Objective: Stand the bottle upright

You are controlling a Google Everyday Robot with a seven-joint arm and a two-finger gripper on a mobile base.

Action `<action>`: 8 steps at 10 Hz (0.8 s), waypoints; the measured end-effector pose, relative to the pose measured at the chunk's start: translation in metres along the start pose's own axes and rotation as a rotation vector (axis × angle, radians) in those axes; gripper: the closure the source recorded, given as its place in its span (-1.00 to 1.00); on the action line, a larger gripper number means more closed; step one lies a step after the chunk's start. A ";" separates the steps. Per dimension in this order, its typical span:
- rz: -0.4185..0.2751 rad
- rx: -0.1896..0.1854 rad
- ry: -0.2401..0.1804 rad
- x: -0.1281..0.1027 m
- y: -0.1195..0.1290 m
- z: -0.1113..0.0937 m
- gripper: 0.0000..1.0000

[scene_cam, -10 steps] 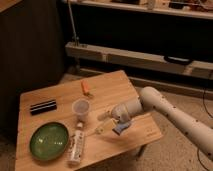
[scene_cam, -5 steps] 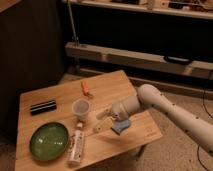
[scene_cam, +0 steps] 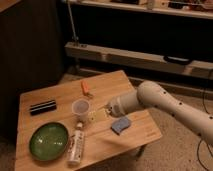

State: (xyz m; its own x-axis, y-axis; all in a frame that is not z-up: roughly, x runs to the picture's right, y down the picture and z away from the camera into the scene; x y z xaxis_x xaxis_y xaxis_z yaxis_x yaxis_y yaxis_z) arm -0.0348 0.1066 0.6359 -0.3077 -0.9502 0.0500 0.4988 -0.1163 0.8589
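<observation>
Arm (scene_cam: 165, 102) outstretched, gripper (scene_cam: 98, 115) well above the table, fingers (scene_cam: 104, 113) parted.

On the table (scene_cam: 140, 137): plate (scene_cam: 48, 141) front left, bottle (scene_cam: 76, 145) lying just right of it, cup (scene_cam: 81, 107) behind the bottle, gripper (scene_cam: 100, 115) in the air just right of the cup, pad (scene_cam: 120, 124) before the gripper, case (scene_cam: 42, 107) behind the plate.

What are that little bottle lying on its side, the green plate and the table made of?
The bottle, lying beside the plate, looks like clear plastic with a whitish label, since it appears partly see-through. The plate seems to be glossy ceramic or plastic, as its green surface shines. The table looks like pale wood with plank lines showing. The pincer hovers just right of the cup.
</observation>
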 end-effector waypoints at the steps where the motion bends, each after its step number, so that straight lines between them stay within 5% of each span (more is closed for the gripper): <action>1: 0.007 -0.004 0.004 0.000 0.001 -0.001 -0.28; 3: -0.005 -0.011 0.000 0.001 -0.001 0.000 -0.28; 4: -0.037 -0.049 -0.015 0.004 -0.005 -0.001 -0.28; 5: -0.072 -0.107 -0.036 0.007 -0.012 0.002 -0.28; 6: -0.118 -0.249 -0.076 0.016 -0.021 0.015 -0.28; 8: -0.137 -0.353 -0.120 0.020 -0.021 0.039 -0.28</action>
State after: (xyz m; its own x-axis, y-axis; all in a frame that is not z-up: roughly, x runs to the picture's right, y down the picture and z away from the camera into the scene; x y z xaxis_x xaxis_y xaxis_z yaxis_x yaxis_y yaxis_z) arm -0.0826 0.1014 0.6388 -0.4727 -0.8809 0.0243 0.6879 -0.3517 0.6349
